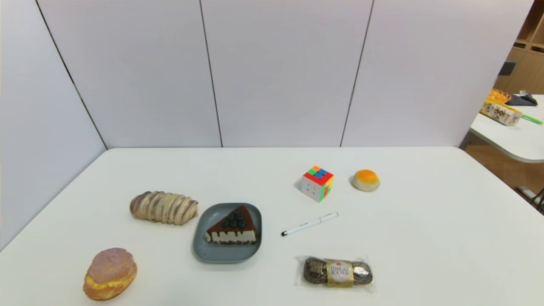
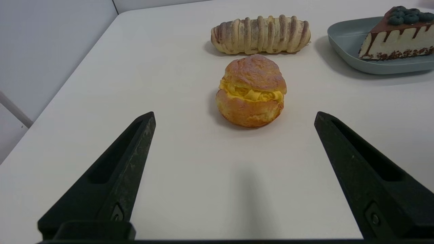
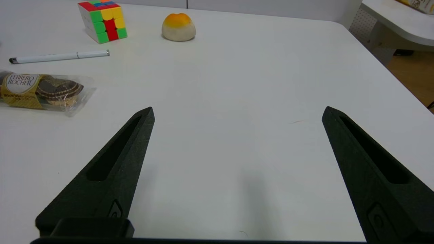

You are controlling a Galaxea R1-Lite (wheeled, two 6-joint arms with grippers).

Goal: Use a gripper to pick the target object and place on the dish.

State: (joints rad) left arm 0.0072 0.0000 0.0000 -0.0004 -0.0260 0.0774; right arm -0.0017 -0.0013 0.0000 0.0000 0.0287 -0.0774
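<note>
The triangular cake slice (image 1: 233, 227), cream-sided with a chocolate drip top and dark berries, lies on the blue-grey dish (image 1: 204, 248) left of the table's middle. The left wrist view shows the same cake slice (image 2: 396, 35) on the dish (image 2: 349, 40). Neither arm shows in the head view. My left gripper (image 2: 234, 115) is open over bare table, short of a cream puff, with nothing between its fingers. My right gripper (image 3: 238, 112) is open too, over bare table on the right side, holding nothing.
A striped long bread (image 1: 163, 207) lies left of the dish, a cream puff (image 1: 110, 274) at the front left. A colour cube (image 1: 317, 182), an orange-topped bun (image 1: 366, 179), a white pen (image 1: 309, 224) and a chocolate packet (image 1: 335, 272) lie to the right.
</note>
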